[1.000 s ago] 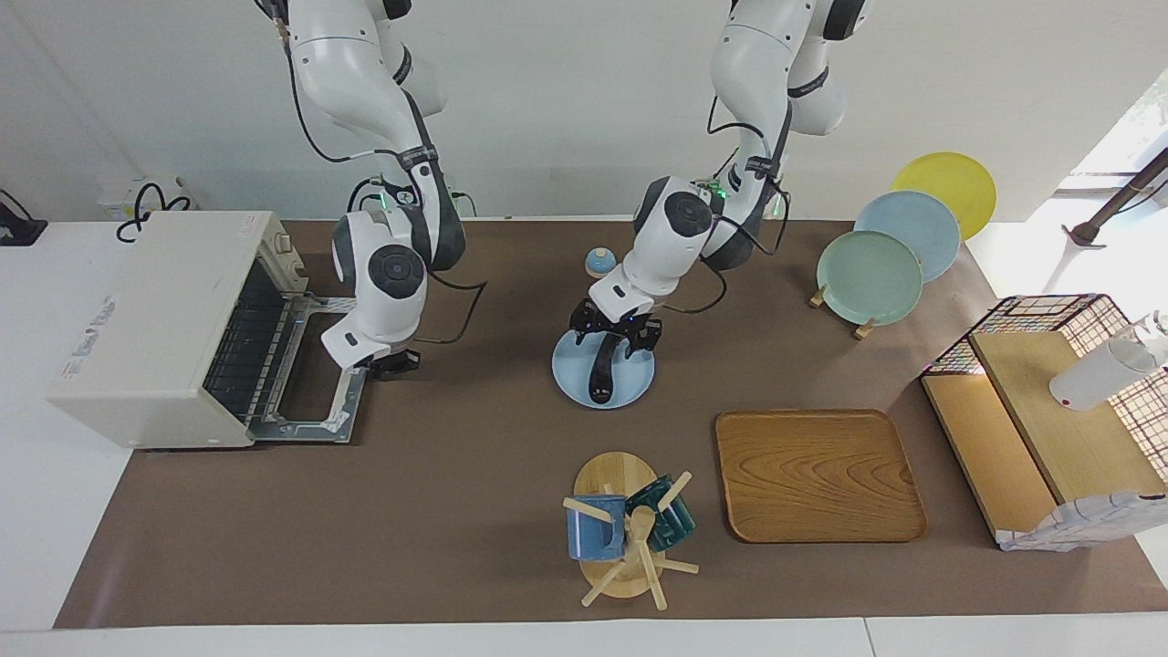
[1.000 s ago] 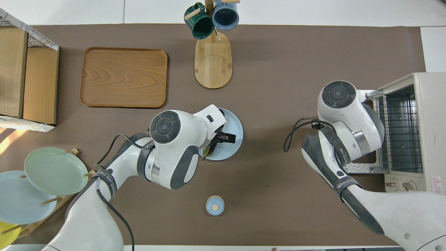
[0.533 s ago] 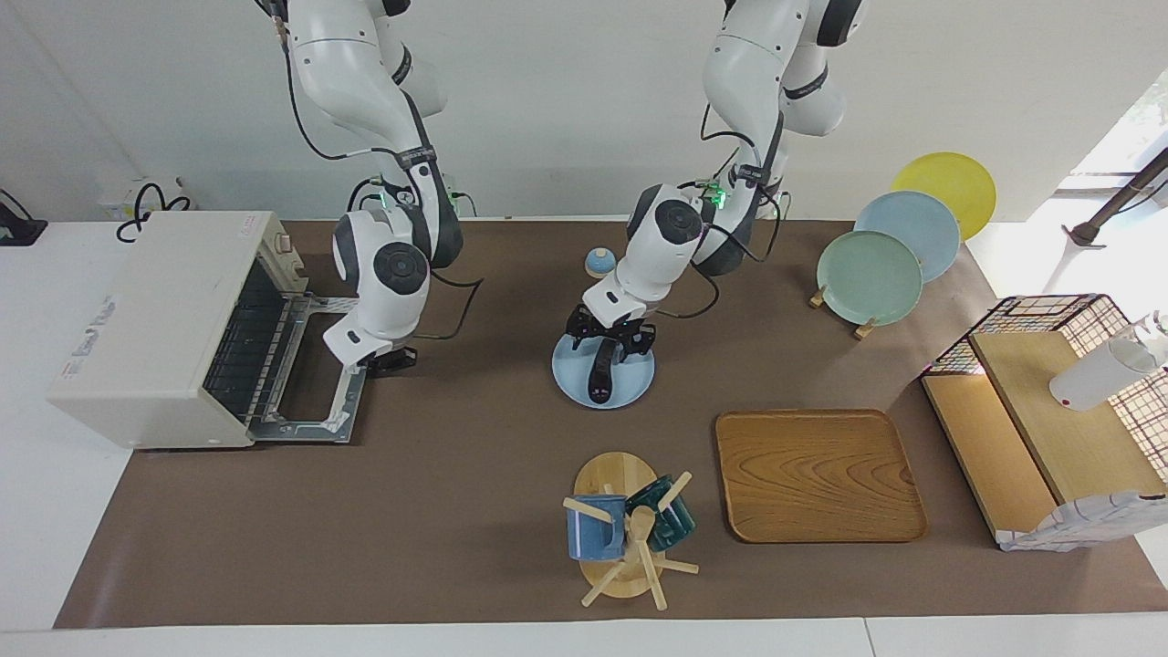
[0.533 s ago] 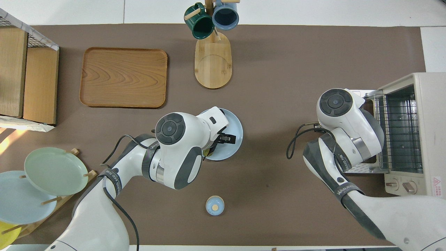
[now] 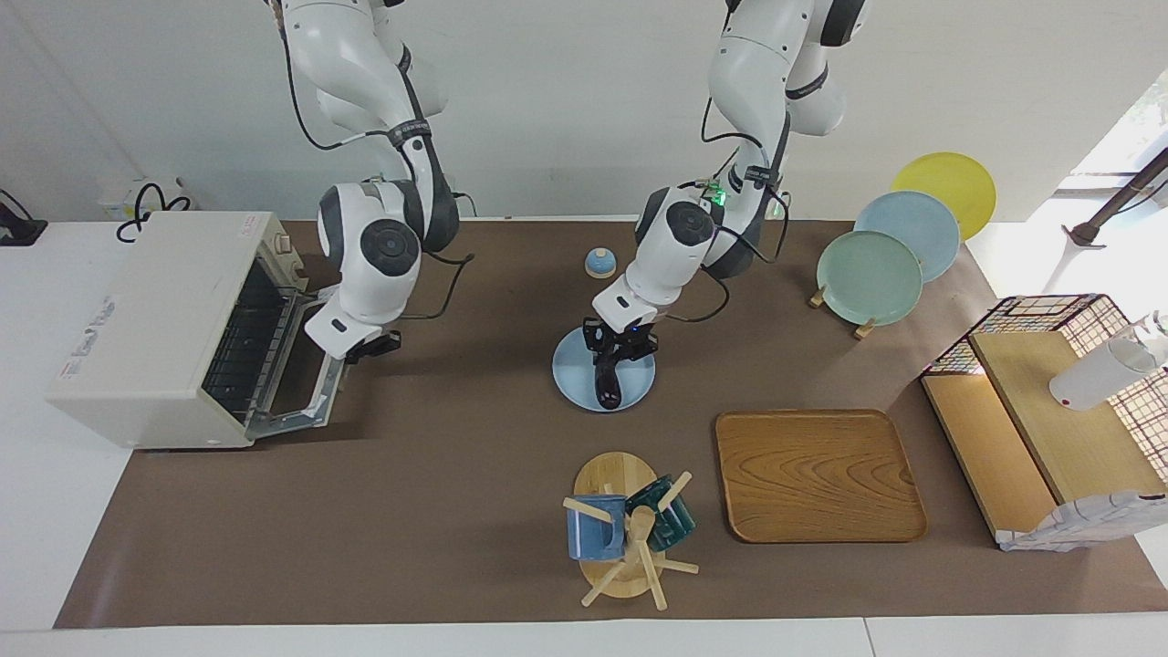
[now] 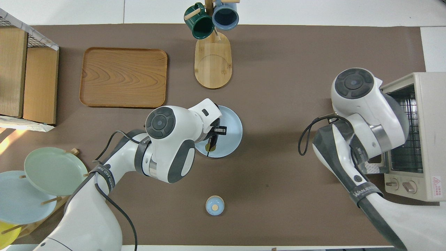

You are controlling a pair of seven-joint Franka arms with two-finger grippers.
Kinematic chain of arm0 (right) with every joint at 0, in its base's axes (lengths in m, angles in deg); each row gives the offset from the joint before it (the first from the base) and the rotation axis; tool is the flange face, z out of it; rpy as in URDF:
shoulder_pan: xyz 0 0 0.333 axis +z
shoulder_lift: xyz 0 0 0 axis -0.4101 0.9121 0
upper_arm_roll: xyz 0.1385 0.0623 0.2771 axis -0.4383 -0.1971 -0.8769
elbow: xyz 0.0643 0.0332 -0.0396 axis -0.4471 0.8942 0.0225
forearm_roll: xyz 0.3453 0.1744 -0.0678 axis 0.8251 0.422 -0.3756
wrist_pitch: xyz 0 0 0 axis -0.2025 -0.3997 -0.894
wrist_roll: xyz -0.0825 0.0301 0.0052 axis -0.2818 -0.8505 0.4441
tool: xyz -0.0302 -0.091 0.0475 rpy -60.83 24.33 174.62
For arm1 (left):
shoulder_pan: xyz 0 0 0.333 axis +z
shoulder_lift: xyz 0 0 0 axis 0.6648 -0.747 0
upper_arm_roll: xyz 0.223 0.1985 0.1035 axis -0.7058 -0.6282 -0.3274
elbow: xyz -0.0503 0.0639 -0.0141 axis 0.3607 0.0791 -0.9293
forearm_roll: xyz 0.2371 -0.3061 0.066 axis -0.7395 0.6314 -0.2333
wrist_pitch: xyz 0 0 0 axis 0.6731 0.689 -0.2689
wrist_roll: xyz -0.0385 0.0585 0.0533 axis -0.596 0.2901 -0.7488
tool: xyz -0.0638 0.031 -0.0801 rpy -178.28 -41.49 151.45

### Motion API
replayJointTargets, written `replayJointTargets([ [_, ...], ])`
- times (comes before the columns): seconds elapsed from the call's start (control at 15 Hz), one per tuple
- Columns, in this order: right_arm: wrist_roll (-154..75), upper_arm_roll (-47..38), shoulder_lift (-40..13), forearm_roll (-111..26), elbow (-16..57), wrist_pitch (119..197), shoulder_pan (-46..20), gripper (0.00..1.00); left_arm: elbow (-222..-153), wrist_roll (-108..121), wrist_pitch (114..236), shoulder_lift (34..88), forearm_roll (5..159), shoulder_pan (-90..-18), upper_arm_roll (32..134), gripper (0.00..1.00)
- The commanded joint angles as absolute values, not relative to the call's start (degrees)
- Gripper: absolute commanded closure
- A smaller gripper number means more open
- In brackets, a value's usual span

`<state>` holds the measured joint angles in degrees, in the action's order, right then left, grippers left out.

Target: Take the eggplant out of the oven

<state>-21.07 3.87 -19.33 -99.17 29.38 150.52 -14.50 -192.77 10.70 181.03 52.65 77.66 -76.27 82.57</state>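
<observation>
Lying on a light blue plate (image 5: 570,379) mid-tabletop, the eggplant (image 5: 606,383) has the left tool (image 5: 620,348) narrowed around its middle. The right tool (image 5: 372,348), pinched closed, lifts the oven (image 5: 146,319) door.

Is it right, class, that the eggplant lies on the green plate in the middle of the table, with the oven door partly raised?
Not quite. The eggplant lies on a light blue plate, not a green one; the facing view shows it. The green plate stands in the rack toward the left arm's end of the table. The rest holds: the oven door is partly raised.
</observation>
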Motion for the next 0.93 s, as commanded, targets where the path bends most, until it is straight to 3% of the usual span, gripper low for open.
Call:
replayJointTargets([
  [0.0,-29.85,4.18,-23.35,-100.22,28.51,150.03,-21.03,1.00,-188.34,10.47,173.19,55.59,77.58,-72.01,82.14,1.00],
  [0.27,-34.62,4.18,-25.47,-98.90,28.78,149.68,-23.59,1.00,-175.51,10.65,158.49,53.41,73.28,-64.02,80.99,1.00],
  [0.6,-38.91,4.27,-31.17,-93.11,27.90,143.98,-25.17,1.00,-173.73,13.37,158.82,49.81,64.23,-53.12,80.82,1.00],
  [0.87,-41.13,3.92,-33.56,-85.22,23.27,139.14,-24.65,0.82,-165.49,13.55,160.83,40.33,63.69,-49.33,80.73,1.00],
])
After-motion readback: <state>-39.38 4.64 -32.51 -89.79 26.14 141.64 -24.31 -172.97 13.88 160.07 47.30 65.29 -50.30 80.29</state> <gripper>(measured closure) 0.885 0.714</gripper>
